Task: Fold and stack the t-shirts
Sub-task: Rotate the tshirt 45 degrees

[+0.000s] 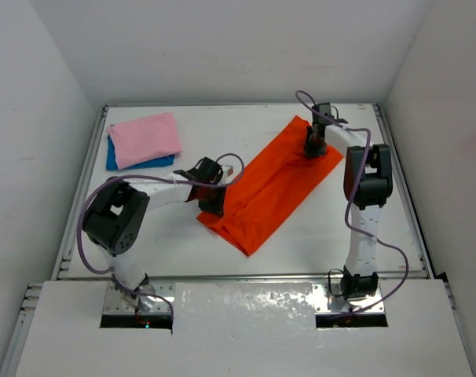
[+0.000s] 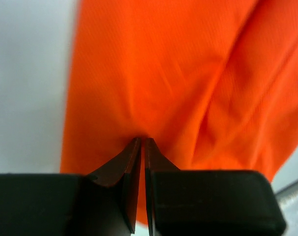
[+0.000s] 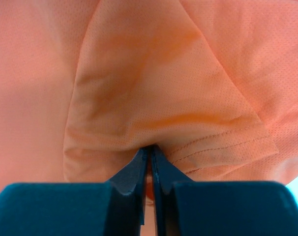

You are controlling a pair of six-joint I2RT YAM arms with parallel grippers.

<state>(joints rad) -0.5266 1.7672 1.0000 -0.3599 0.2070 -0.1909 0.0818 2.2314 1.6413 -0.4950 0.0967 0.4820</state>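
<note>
The orange-red t-shirt [image 1: 273,184] lies as a long diagonal band across the middle of the table. My left gripper [image 1: 210,206] is shut on its near-left edge; the left wrist view shows the cloth [image 2: 188,73] pinched between the closed fingers. My right gripper [image 1: 314,148] is shut on the far-right end; the right wrist view shows a hemmed fold [image 3: 163,98] bunched at the fingertips. The pink t-shirt [image 1: 145,139] lies folded on top of the blue t-shirt [image 1: 115,159] at the far left.
A raised metal rim [image 1: 86,181] runs round the white table. The white walls stand close on the left, right and back. Purple cables loop from both arms above the cloth.
</note>
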